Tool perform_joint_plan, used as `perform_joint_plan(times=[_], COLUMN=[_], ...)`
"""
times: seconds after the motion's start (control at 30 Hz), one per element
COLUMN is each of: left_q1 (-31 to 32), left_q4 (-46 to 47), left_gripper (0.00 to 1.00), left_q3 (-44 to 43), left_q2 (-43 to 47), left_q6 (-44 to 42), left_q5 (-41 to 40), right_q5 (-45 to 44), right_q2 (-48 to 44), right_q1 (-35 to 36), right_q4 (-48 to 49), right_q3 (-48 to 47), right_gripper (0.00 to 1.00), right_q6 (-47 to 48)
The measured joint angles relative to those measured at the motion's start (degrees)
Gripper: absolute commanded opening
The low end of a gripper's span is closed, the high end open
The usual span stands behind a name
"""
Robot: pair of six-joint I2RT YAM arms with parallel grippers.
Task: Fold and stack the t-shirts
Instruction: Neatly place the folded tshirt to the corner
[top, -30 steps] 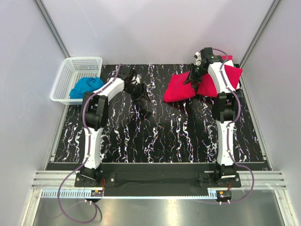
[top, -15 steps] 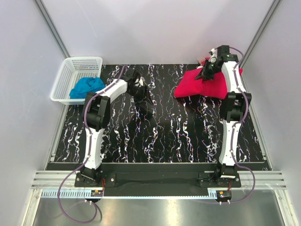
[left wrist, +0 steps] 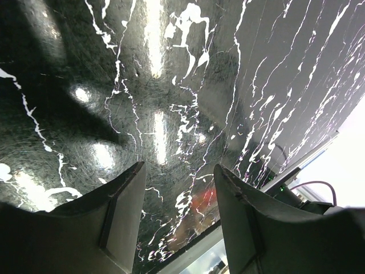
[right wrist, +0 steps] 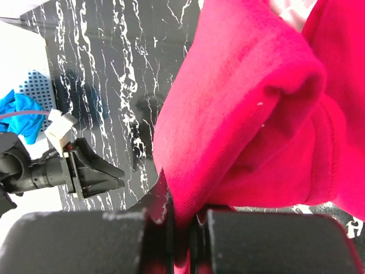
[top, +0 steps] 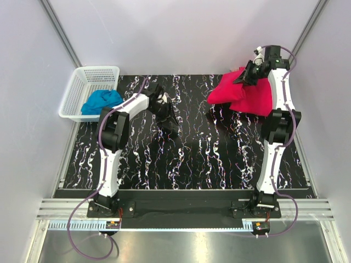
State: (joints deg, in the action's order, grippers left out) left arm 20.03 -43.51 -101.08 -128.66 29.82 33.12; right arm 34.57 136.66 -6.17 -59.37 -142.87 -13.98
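Red t-shirts (top: pixel 244 94) are seen bunched in a soft heap at the far right corner of the black, white-veined counter (top: pixel 192 159). A fold of the red fabric (right wrist: pixel 245 114) is clamped between the right jaws, which are pressed together on it. The left jaws are held apart over bare counter near the far middle, with nothing gripped between them. A white basket (top: pixel 77 93) holding a blue cloth (top: pixel 101 101) is set at the far left corner.
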Motion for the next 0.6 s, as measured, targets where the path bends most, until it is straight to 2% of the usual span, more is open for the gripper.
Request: perform_joint_plan(times=[0.6], left_q1=[0.5], left_q4=[-0.1], left_gripper=[0.54], left_q3=[1.7], left_q2=[0.0], left_q6=[-0.6], left_q5=[0.0], right_q5=[2.1], right_q2=[-2.9], right_q1=[-8.1], right_q4=[0.2], right_q3=[0.0], right_gripper=[0.00], right_q6=[0.4])
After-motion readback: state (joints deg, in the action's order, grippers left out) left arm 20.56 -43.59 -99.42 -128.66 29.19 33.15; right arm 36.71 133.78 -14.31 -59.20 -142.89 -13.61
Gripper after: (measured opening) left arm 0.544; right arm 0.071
